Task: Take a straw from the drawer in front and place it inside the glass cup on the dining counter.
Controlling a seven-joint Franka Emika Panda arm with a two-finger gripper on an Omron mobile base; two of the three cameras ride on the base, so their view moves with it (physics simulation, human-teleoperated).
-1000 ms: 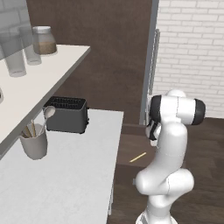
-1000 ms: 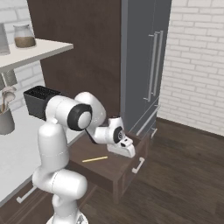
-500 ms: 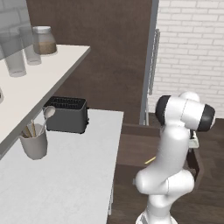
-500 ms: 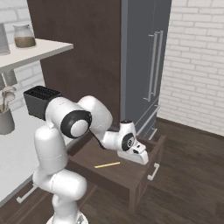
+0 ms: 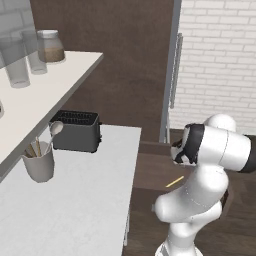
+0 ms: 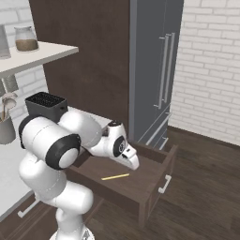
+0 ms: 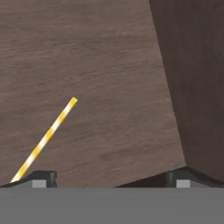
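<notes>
Yellow-striped straw (image 6: 115, 176) lies flat on the floor of the open drawer (image 6: 150, 180), roughly mid-floor, clear of the walls. In the left base view it shows as a short yellow line (image 5: 174, 182) just beside the arm. Hand (image 6: 133, 161) hangs above the drawer, a little past the straw's far end, not touching it. Hand view: fingertips (image 7: 41, 178) spread wide apart, nothing between them; straw (image 7: 46, 139) runs diagonally, lower end near the left tip, upper end toward the middle. Dark drawer wall (image 7: 192, 78) takes up the right side.

Step in hand, as judged: lining up over the straw before descending. Grasp not yet made. Glass cup and dining desk not seen from here.

Risks:
- Straw sits off to the left of the gap, not centred. Straight descent would likely land the left finger on it or pin it against the floor instead of straddling it.
- Straw is very thin and lies flush on the wood; closing too high misses it, and it could roll or skid away when nudged.
- Straw axis looks diagonal to the finger line; without wrist rotation the fingers may close along it, not across.
- Right finger is near the wall; shifting that way could clip it.
</notes>
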